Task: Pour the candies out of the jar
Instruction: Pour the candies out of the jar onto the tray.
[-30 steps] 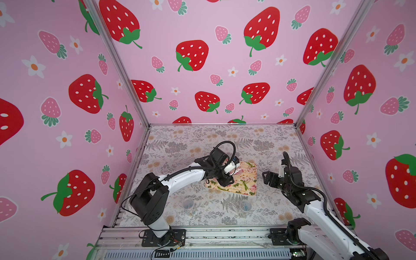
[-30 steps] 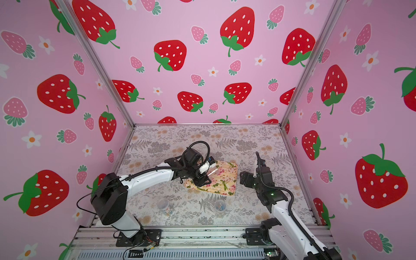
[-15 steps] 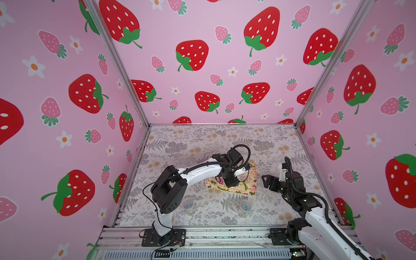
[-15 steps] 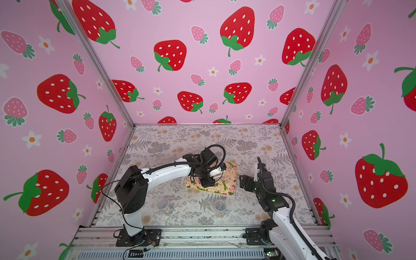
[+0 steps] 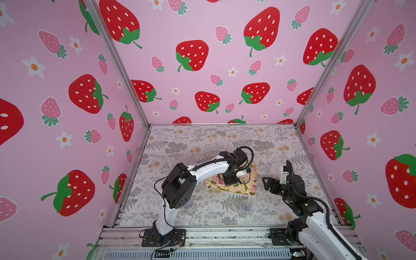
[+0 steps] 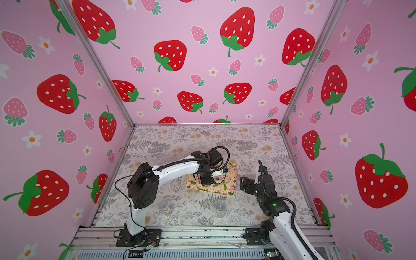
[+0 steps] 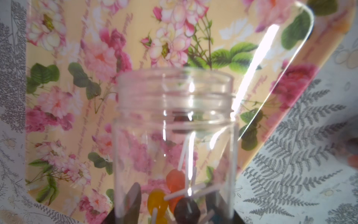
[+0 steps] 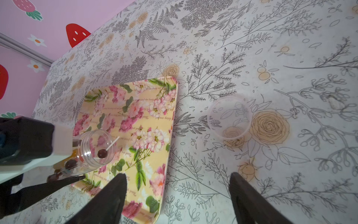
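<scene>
Right wrist view: candies (image 8: 71, 163) inside tilted jar (image 8: 95, 149), within left gripper (image 8: 64, 161).

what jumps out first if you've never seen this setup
The big red strawberries on the pink walls catch the eye first. Next comes the clear jar, tipped over the flowered tray in the left pincer, with bright candies inside it. The right pincer stands open beside the tray.
</scene>
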{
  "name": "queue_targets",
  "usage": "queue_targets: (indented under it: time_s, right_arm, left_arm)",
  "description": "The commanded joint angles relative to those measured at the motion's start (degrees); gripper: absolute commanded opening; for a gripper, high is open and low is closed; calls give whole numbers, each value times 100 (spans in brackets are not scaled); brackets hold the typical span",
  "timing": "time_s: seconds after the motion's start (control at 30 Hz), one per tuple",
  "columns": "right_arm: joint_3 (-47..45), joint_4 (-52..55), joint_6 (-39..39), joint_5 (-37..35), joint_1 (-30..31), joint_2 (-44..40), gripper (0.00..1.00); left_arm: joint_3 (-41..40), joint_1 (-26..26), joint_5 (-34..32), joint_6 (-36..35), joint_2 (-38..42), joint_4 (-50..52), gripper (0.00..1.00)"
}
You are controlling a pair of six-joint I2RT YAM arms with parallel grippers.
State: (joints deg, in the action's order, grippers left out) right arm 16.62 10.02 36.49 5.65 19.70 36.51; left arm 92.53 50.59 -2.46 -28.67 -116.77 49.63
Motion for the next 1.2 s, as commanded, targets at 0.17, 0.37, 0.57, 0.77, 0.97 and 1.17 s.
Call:
queue_targets:
  time_s: [0.17,0.37,0.57,0.77,0.97,1.17]
  right_arm:
    - [-58,74,161,24,-10,-43,85]
    - [-107,74,211,28,-10,-92,85]
    - [-133,75,247,33,-10,-114,85]
    - [-141,77,262,41,-10,-102,85]
    - [-194,-3,328,78,-10,-83,85]
    - [-197,-28,349,84,-10,-56,85]
  left_arm:
    - [449,82,-519,-417,-109,563,48]
    - [559,145,-943,-626,-187,785,49]
    - [564,181,-1205,-754,-179,865,49]
    - [597,238,-1440,-890,-206,935,49]
    - [626,308,-1699,-1018,-179,978,49]
    - [586,352,-1905,-1120,-109,996,49]
